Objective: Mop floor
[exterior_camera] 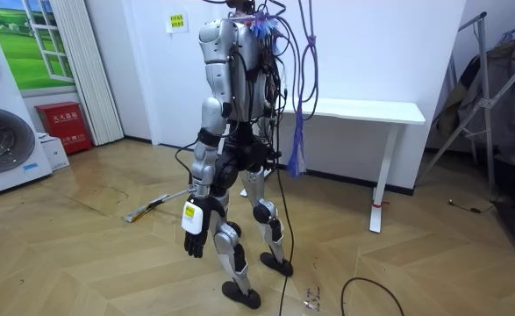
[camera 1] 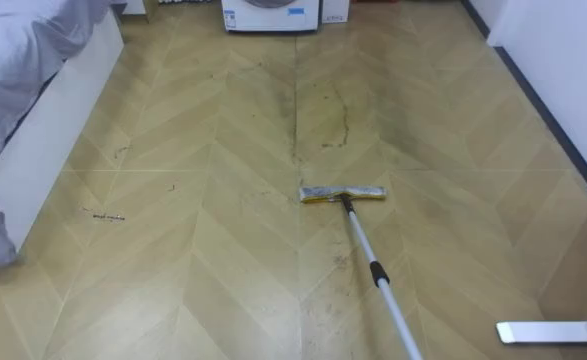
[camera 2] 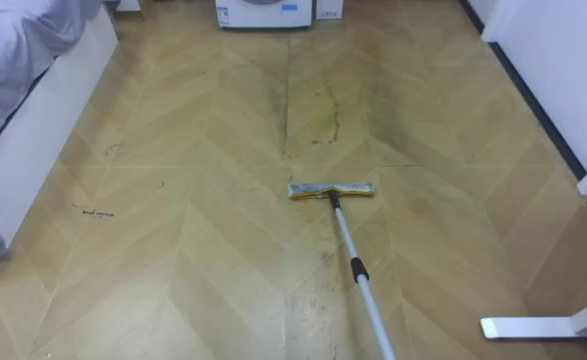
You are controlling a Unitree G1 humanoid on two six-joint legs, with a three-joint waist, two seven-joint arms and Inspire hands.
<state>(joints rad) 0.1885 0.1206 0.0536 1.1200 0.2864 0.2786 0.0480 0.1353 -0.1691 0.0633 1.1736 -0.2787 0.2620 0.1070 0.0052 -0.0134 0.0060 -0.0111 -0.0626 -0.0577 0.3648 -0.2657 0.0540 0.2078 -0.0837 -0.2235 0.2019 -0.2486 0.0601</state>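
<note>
While the mop [camera 1: 363,240] lies with its head flat on the floor [camera 1: 223,280] short of dark streaks [camera 1: 335,120], our left robot hand [exterior_camera: 194,235] hangs slack and empty; mid-stroke, we judge, next pushing forward.

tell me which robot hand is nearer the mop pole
Right, judging by the pole: the mop pole leaves the eye view at lower right, the right arm's side. The left robot hand hangs low beside the thigh, holding nothing.

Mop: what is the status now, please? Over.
Left hand open, hanging at side. Mop head flat on floor, handle running to lower right. Dark streaks ahead of it, table foot at right.
</note>
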